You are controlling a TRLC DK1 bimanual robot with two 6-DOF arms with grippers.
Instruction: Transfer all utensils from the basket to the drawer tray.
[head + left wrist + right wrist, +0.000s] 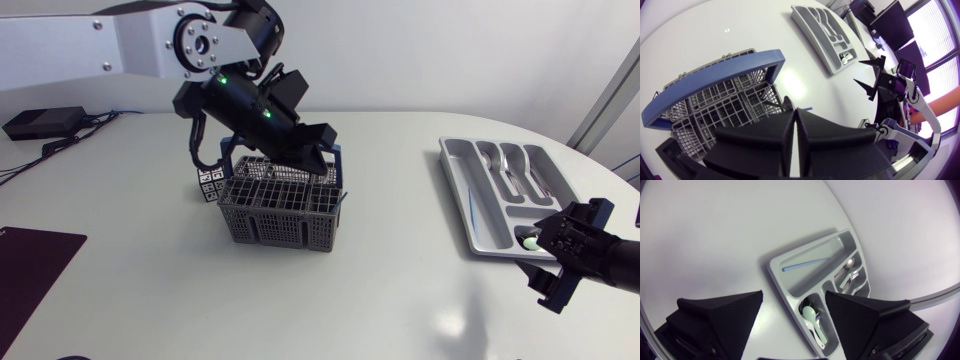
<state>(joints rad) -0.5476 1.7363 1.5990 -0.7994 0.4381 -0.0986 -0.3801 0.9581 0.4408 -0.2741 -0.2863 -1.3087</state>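
The left gripper hangs right over the basket, tipped down at the blue handle. Its fingers are pressed together, and nothing shows between them. That pose fits an arm placed for reaching into the basket, and the compartments seen from the left wrist still hold some cutlery. The part of the basket under the gripper is hidden, so I cannot rule out another piece there.

The tray lies well apart from the basket, on the right arm's side, probably so that each arm has its own station. The right gripper sits farther from the basket again, at the tray's near corner, with its fingers spread wide and empty. That looks like the stance for a release or for waiting.

Some of the cutlery I can see is in the tray, far from the basket. A thin blue stick lies alone in the long slot, and a pale green spoon rests in a short slot. A metal spoon and forks are laid lengthwise in the narrow slots. Judging by what is still in the basket, the job is not yet at its end.

A small patterned cube stands just beside the basket.
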